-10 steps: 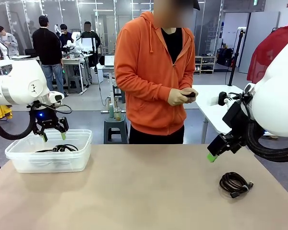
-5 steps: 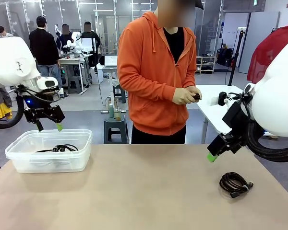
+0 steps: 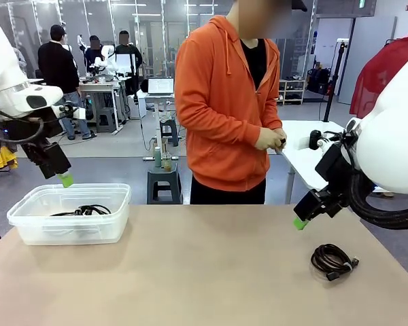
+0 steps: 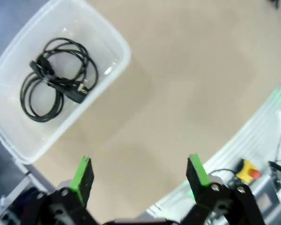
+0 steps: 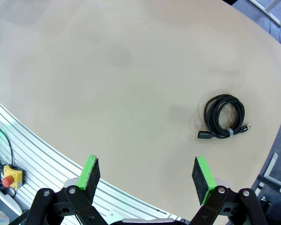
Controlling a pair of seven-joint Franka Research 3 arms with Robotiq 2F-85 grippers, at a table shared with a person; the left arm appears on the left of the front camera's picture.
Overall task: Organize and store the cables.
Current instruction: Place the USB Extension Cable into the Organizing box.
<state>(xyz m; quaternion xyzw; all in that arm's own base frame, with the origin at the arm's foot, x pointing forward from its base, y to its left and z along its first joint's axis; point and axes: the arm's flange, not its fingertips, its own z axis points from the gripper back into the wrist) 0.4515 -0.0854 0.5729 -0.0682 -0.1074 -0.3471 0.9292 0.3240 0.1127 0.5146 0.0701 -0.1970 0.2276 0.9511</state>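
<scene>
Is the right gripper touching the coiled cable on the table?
Apart. The right wrist view shows the right gripper open above the table, with the cable lying farther off and a clear gap between them.

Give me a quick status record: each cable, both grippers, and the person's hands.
stored cable: loose coil inside the clear bin, table's left end
loose cable: coiled on the table, right side, nothing touching it
left gripper: jaws open, empty, raised by the bin
right gripper: jaws open, empty, above the table near the loose cable
person's hands: together on something small and dark, unclear what
</scene>
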